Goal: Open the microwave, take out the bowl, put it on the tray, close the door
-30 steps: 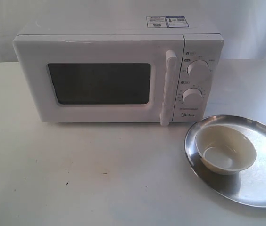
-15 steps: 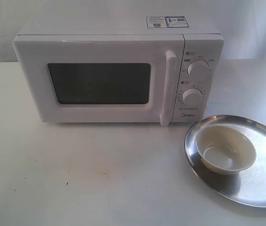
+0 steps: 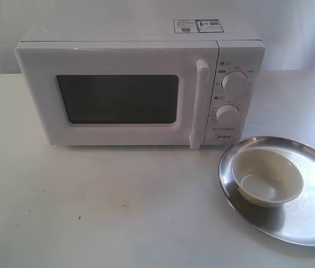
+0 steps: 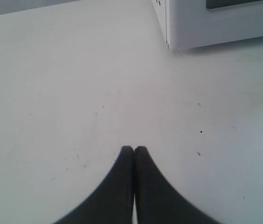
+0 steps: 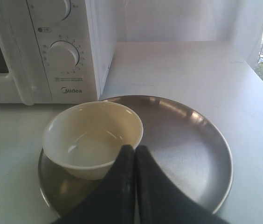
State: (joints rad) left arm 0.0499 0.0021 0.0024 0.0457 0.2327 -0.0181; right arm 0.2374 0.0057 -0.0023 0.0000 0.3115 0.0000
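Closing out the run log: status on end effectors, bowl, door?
Left end effector shut, empty, over table. Right end effector shut, empty, near bowl. Bowl on tray, door closed. Nothing in the way.

Of the robot only the ends of the two grippers are shown, each in its own wrist view. The left gripper (image 4: 134,148) is made up of two black jaws, matte and smooth. Each jaw is drawn to a narrow, rounded tip and is flared outward in a long curve toward the camera, so that a broad dark base is formed. The outlines nearest the lens are blurred. A thin pale line is seen between the two jaws where they are pressed together. The right gripper (image 5: 134,147) is built alike: the same black surface, the same pair of curved, tapering jaws with rounded tips, and the same faint lighter seam down the middle.
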